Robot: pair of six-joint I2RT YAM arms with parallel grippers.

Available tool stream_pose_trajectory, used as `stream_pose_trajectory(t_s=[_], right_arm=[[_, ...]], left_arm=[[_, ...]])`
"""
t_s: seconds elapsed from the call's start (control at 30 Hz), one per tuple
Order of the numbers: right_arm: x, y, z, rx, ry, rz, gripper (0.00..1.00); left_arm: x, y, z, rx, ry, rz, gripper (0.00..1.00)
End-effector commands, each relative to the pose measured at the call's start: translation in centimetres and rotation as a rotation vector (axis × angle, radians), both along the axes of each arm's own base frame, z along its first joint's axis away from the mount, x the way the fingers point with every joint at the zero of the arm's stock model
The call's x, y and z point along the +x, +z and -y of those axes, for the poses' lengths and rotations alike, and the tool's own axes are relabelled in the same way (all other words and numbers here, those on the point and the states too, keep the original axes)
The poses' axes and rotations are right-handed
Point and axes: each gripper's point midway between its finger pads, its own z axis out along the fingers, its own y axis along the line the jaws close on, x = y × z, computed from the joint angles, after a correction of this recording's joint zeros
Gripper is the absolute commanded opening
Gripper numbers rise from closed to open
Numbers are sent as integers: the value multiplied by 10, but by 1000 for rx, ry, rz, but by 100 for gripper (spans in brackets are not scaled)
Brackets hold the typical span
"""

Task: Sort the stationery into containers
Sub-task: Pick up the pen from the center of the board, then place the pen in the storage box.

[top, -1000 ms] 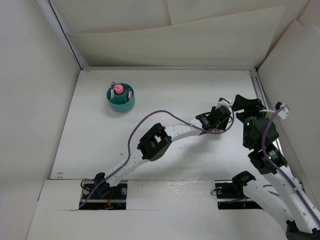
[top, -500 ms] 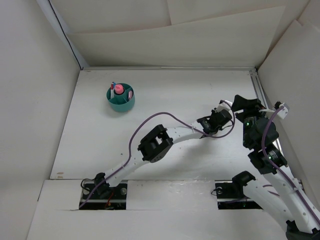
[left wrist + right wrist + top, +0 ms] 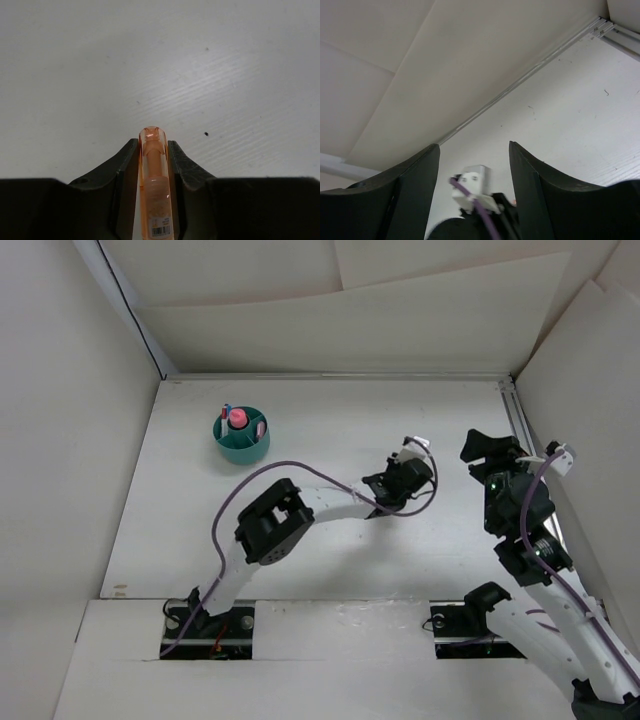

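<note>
The cup (image 3: 241, 436) stands far left on the table (image 3: 330, 420), with a few pieces inside. Mid-table, our left hand (image 3: 388, 482) is clamped on an orange marker (image 3: 153, 190). We should carry it level, stop over a free compartment, then release it upright. Our right hand (image 3: 474, 150) hangs partly open, holding nothing.

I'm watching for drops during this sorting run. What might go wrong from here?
The orange marker sits in the left gripper with its tip past the jaws; it may slip or twist in transit. The teal cup holds a pink piece it might bump. The open right gripper is near the left arm's purple cable: possible snag.
</note>
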Motion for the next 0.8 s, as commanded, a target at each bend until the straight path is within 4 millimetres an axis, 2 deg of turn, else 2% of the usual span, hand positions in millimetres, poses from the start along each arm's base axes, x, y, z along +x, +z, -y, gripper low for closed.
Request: stream_pose_trajectory(t_s=[0.0, 0.07, 0.1, 0.17, 0.2, 0.3, 0.33, 0.4, 0.47, 0.57, 0.6, 0.7, 0.77], right_arm=[[3, 14, -1, 2, 2, 42, 63], [3, 14, -1, 2, 2, 42, 63], [3, 14, -1, 2, 2, 42, 63], [3, 14, -2, 2, 11, 42, 63], [5, 14, -3, 2, 11, 42, 63], [9, 9, -7, -7, 23, 26, 63], [9, 9, -9, -8, 32, 27, 63], [9, 9, -9, -8, 32, 27, 63], [9, 9, -11, -8, 42, 27, 63], [9, 9, -11, -8, 42, 27, 63], [9, 9, -11, -8, 42, 27, 63], [11, 9, -12, -8, 42, 27, 63], [11, 9, -11, -17, 41, 25, 63]], left_arm=[[49, 103, -41, -220, 153, 123, 0], [65, 115, -66, -253, 205, 126, 0], [85, 131, -93, -281, 266, 145, 0], [101, 137, -122, -315, 330, 142, 0], [119, 152, -152, -341, 389, 173, 0], [141, 171, -198, -407, 488, 214, 0], [155, 171, -224, -402, 541, 225, 0], [164, 181, -249, -400, 600, 264, 0], [173, 193, -282, -354, 677, 324, 0], [178, 201, -313, -271, 747, 385, 0], [178, 198, -331, -229, 801, 404, 0], [181, 193, -357, -140, 847, 433, 0], [182, 187, -361, -93, 864, 437, 0]])
